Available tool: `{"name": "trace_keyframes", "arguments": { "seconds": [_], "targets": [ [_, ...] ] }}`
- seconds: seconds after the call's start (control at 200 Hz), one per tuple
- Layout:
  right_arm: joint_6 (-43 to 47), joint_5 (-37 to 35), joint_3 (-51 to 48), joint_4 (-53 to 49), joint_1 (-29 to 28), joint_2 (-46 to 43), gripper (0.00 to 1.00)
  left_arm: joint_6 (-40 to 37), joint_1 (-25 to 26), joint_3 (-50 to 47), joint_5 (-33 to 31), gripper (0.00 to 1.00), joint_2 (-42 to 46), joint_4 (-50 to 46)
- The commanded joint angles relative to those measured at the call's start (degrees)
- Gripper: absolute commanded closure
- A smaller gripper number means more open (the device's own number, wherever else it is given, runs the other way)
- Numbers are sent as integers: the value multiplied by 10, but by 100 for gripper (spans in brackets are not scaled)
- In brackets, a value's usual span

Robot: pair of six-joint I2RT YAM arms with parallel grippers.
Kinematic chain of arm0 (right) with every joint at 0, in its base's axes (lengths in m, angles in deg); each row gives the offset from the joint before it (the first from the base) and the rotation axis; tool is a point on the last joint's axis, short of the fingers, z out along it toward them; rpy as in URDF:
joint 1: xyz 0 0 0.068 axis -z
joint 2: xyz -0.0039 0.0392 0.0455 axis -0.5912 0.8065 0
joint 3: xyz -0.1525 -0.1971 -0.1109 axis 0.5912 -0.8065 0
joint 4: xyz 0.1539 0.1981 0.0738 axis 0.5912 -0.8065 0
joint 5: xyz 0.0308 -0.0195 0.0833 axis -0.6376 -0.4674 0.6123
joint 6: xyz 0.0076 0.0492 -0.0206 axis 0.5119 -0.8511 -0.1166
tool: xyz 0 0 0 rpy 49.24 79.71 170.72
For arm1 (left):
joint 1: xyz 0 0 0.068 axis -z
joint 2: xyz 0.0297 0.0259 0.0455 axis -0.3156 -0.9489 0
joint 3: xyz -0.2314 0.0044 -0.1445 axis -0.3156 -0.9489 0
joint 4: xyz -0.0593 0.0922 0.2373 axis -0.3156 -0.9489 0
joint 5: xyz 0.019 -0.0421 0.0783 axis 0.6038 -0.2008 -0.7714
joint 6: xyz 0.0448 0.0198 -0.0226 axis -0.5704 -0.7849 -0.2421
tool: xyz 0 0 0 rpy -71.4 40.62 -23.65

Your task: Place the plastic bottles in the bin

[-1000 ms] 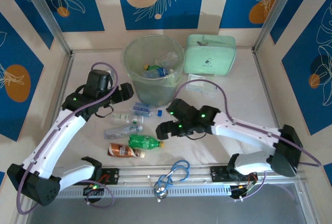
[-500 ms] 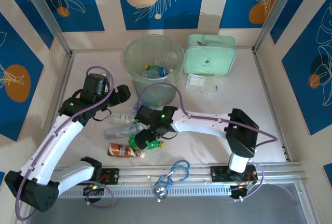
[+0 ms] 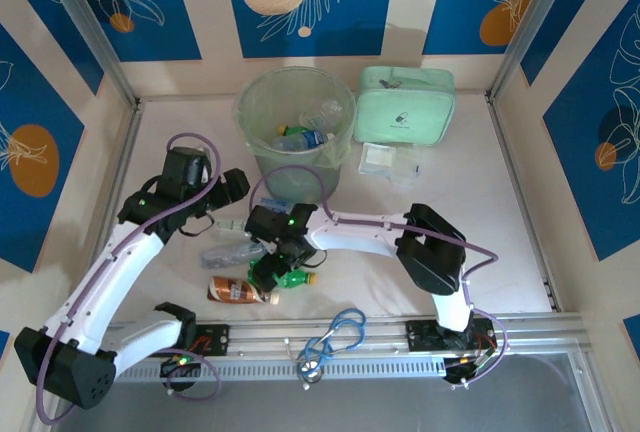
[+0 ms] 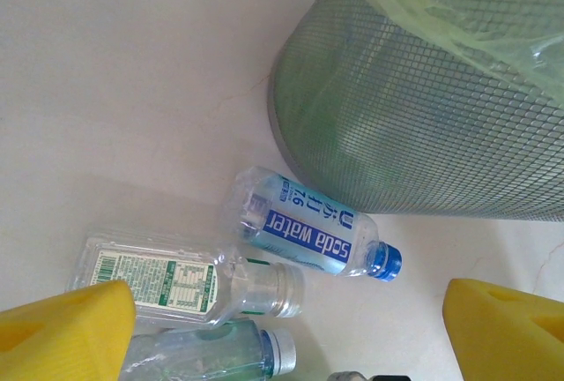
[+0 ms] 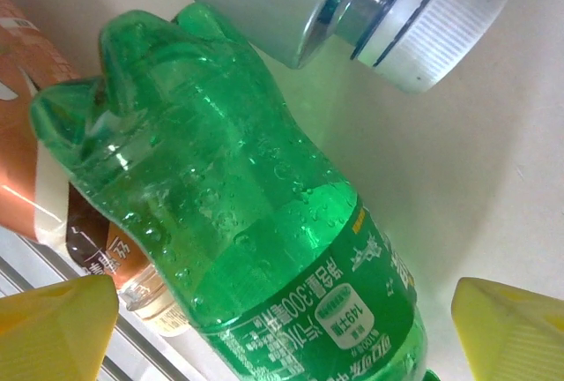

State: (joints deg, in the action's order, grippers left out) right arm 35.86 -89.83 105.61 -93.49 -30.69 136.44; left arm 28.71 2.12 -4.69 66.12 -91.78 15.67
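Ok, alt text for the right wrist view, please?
A green bottle lies on its side between the yellow fingers of the open right gripper, not gripped. A clear bottle with a white cap lies beside it, a brown-orange bottle on its other side.

I see the bin (image 3: 262, 157) standing far back, a zip case (image 3: 405, 112) just right of it, loose bottles (image 3: 240, 292) lying before it, more bottles (image 3: 300, 138) inside.
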Motion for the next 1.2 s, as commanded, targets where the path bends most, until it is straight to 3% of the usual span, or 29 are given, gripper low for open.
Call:
{"name": "trace_keyframes", "arguments": {
  "seconds": [0.0,0.65,1.195],
  "targets": [
    [14,20,25,-38,2,19,3,11,-11,-9,13,10,10,14],
    [26,15,38,-59,13,57,18,21,-19,-31,30,11,1,40],
    [17,-25,-14,-33,15,-27,36,26,-19,-13,32,11,1,33]
  ]
}}
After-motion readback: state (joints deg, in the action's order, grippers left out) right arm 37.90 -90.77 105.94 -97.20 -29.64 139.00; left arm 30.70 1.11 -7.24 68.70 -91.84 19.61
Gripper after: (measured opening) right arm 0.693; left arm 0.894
